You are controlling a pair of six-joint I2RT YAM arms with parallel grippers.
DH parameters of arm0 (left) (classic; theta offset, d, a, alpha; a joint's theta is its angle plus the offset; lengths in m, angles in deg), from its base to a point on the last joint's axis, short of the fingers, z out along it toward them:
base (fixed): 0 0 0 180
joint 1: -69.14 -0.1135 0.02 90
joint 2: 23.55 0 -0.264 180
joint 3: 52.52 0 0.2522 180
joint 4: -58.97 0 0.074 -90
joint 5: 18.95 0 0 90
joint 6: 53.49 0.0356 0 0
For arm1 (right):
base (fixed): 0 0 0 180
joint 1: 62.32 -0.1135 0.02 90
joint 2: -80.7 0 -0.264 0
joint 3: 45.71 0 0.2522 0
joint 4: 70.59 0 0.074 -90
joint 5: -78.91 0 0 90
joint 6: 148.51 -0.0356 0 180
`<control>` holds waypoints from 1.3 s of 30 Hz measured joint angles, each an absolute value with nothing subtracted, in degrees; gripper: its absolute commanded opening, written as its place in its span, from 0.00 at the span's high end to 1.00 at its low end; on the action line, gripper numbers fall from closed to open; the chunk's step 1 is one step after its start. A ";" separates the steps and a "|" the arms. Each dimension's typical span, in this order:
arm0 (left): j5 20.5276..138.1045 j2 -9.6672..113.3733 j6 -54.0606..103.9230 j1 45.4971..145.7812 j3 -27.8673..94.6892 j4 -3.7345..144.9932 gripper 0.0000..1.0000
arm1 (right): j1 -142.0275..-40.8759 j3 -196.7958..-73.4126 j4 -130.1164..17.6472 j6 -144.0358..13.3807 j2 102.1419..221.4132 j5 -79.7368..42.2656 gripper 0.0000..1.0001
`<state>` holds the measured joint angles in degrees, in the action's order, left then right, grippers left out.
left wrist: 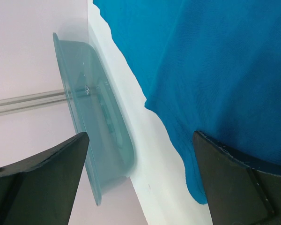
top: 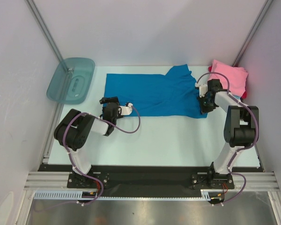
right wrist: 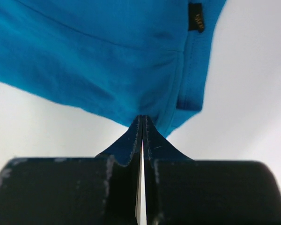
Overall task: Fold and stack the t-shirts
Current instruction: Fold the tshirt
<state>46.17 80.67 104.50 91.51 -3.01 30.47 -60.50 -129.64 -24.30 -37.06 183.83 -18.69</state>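
A bright blue t-shirt lies spread across the middle of the table, one sleeve pointing to the back. My right gripper is at its right edge. In the right wrist view the jaws are shut on the hem of the blue cloth, beside a small dark label. My left gripper hangs open just off the shirt's left front corner. The left wrist view shows nothing between its fingers; the blue cloth reaches the right finger. A pink t-shirt sits bunched at the back right.
A translucent teal tub leans at the back left corner against the wall; it also shows at the left of the left wrist view. A red edge shows under the pink shirt. White walls close in the table on three sides.
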 measured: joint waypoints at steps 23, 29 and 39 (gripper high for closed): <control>46.80 80.04 106.05 91.09 -2.92 32.07 0.00 | -53.13 -132.05 -25.45 -32.19 189.93 -23.10 1.00; 46.91 80.04 106.25 91.07 -2.92 32.07 0.00 | -51.45 -132.24 -25.10 -29.96 189.97 -23.15 1.00; 47.39 78.03 106.57 90.61 -3.01 34.54 0.00 | -51.36 -133.10 -23.33 -27.40 189.97 -21.84 0.72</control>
<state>47.39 78.03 106.57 90.61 -3.01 34.54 -51.36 -133.10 -23.33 -27.40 189.97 -21.84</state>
